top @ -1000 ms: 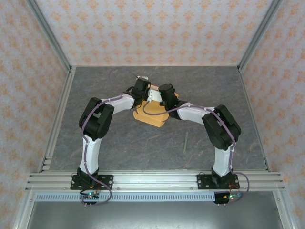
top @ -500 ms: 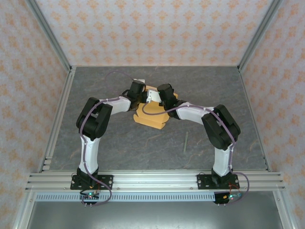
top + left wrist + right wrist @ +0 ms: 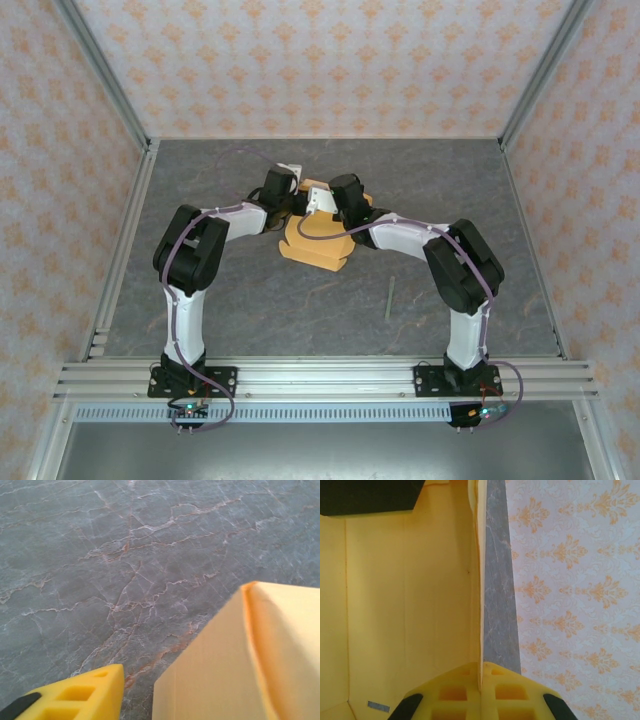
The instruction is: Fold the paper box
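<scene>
The light orange, die-cut thin-card paper box [image 3: 318, 243] sits partly raised on the grey marbled table [image 3: 219, 299], towards its far middle, between the two arms. The right gripper [image 3: 481, 680] is pinched together on the thin top edge of an upright card wall. The left gripper [image 3: 290, 200] waits just beside the box's corner, one yellow finger [image 3: 85, 692] clear of the card, and its jaws stand partly open. A sideways pull from the right arm would likely buckle that wall off its crease or drag the unpinned box, and the left finger might catch the corner. No brand or writing is readable; a small grey strip [image 3: 378, 706] inside shows nothing legible
</scene>
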Tool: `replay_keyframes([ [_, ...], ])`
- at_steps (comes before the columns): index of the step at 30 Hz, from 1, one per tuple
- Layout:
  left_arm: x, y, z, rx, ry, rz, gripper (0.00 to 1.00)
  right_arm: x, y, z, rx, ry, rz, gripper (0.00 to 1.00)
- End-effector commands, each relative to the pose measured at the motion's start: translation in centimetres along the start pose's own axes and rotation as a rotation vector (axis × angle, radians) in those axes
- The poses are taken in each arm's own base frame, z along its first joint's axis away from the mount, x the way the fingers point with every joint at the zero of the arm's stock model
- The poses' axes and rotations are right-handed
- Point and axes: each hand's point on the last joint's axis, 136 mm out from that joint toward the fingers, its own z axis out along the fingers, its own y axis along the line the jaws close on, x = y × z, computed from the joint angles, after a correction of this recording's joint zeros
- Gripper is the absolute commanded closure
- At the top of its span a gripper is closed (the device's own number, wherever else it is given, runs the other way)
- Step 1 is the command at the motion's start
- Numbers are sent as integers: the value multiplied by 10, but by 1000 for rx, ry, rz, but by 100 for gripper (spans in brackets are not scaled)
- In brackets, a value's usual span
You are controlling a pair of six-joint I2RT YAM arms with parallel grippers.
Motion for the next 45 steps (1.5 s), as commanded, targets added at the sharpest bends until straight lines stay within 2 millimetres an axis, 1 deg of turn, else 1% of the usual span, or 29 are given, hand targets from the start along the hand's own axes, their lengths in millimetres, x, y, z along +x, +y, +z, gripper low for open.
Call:
replay_keyframes([
  [1,-24,-3,-14,21,-61,30,63,-2,-5,0,2,8,3,100],
  [6,-23,-3,-8,18,-49,38,69,-4,-3,-1,-7,1,1,100],
  [11,-27,-4,-4,24,-60,29,71,-5,0,-3,-21,-13,-2,100],
  [15,-32,-6,0,37,-85,-1,76,-7,1,-5,-36,-32,5,100],
  [20,-33,-3,5,6,-103,-46,84,-9,4,-8,-51,-46,16,100],
  [24,-30,4,3,-98,-103,-51,90,-12,4,-10,-60,-61,38,100],
  [29,-30,10,0,-170,-106,-66,93,-12,5,-10,-66,-60,49,100],
  [31,-30,8,0,-158,-105,-58,93,-11,5,-10,-65,-57,50,100],
  [33,-30,1,1,-118,-99,-37,93,-9,5,-8,-60,-44,49,100],
  [36,-31,-3,-4,-97,-100,-10,95,-6,2,-7,-46,-22,50,100],
  [37,-30,-2,-6,-99,-95,-4,96,-5,1,-7,-41,-18,58,99],
  [40,-28,4,-10,-112,-70,5,100,-4,-3,-9,-39,-18,98,83],
  [42,-27,9,-14,-117,-58,5,100,-5,-6,-13,-41,-26,129,71],
  [44,-25,14,-17,-119,-46,-7,100,-7,-9,-19,-56,-37,173,63],
  [45,-25,16,-18,-118,-46,-13,100,-8,-10,-22,-68,-42,196,61],
])
